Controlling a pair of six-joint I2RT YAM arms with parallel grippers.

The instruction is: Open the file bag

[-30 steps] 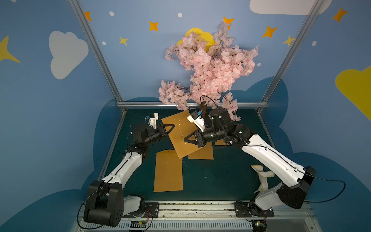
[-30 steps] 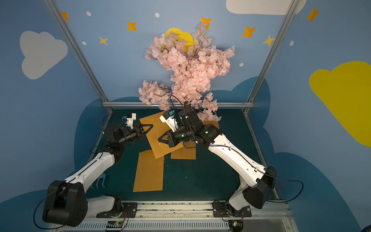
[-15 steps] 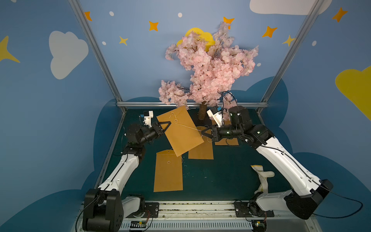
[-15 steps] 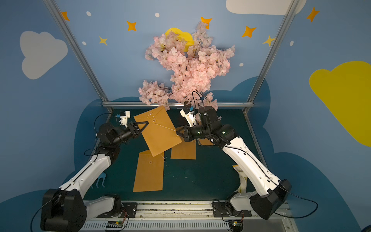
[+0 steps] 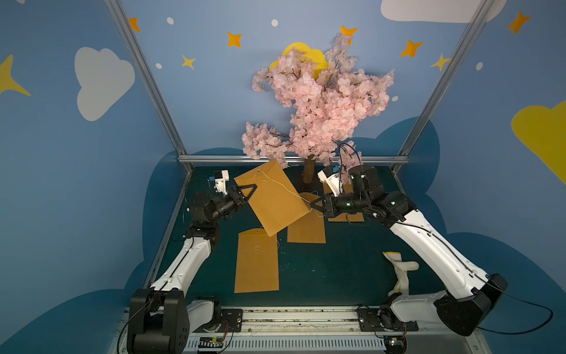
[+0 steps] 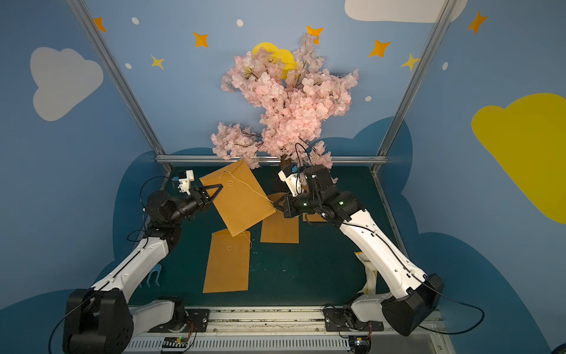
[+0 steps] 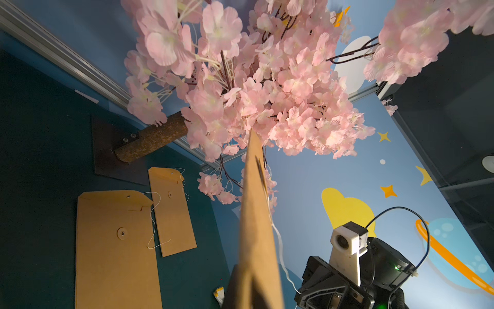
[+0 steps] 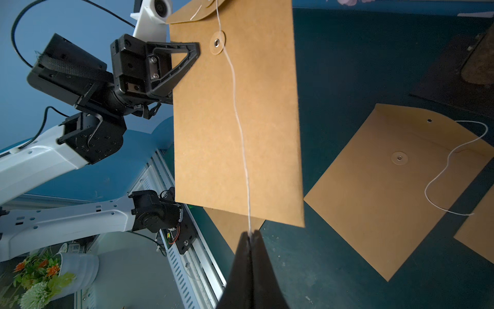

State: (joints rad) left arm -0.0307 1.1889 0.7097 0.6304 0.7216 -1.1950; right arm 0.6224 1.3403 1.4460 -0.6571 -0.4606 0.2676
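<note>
A brown paper file bag point(image 5: 272, 199) point(image 6: 242, 200) hangs tilted in the air above the table. My left gripper point(image 5: 253, 187) point(image 6: 219, 187) is shut on its left edge, just below the flap; from the right wrist view this gripper point(image 8: 196, 50) sits beside the round button point(image 8: 217, 42). A thin white string point(image 5: 284, 187) point(image 8: 238, 120) runs from the flap across the bag's face to my right gripper point(image 5: 313, 204) point(image 8: 250, 235), which is shut on it just past the bag's right edge. The left wrist view sees the bag point(image 7: 254, 227) edge-on.
More file bags lie flat on the dark green table point(image 5: 337, 269): one at the front point(image 5: 257, 260), one in the middle point(image 5: 306, 228), one under the right arm point(image 5: 346, 217). A pink blossom tree point(image 5: 318, 101) stands at the back. A white cloth point(image 5: 401, 269) lies at the right.
My right gripper has drawn away to the right from the bag's flap, pulling the string out nearly straight. The left gripper has raised the bag and shifted a little to the left.
</note>
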